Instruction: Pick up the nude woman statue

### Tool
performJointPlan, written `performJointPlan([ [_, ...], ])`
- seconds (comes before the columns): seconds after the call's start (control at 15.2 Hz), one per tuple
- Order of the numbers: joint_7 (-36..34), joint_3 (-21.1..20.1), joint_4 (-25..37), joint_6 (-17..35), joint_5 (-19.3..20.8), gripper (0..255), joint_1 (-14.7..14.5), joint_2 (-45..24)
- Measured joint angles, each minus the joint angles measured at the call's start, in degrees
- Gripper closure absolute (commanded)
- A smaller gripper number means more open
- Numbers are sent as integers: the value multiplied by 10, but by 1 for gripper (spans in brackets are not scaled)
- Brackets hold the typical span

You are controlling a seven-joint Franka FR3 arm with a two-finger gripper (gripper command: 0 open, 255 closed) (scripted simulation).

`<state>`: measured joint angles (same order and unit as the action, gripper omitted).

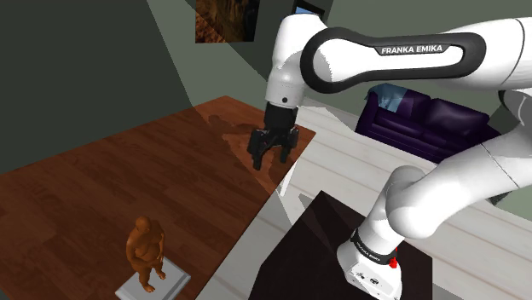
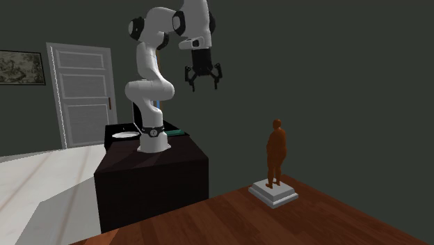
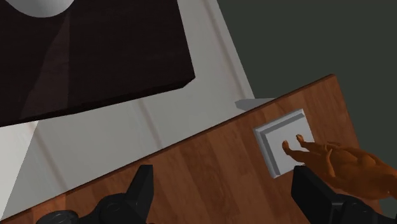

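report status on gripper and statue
Gripper open, empty, up high. Statue upright on grey base, untouched. Nothing between them.

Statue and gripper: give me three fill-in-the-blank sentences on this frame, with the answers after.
1. The brown statue stands upright on a pale square ____.
2. The gripper hangs in the air, apart from the statue, with its fingers ____.
3. The tabletop under the statue is made of ____.
Missing words: base; open; wood.
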<state>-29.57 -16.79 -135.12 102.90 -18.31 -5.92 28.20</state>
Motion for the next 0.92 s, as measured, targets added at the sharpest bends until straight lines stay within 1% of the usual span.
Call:
performJointPlan([
  [0.2,-41,-34,26,36,-6,0,-5,-51],
  [0.4,-82,-64,60,67,-1,0,-7,-107],
  [0.66,-142,-100,112,112,22,0,-11,-194],
  [0.92,-207,-126,178,140,63,0,-22,-282],
])
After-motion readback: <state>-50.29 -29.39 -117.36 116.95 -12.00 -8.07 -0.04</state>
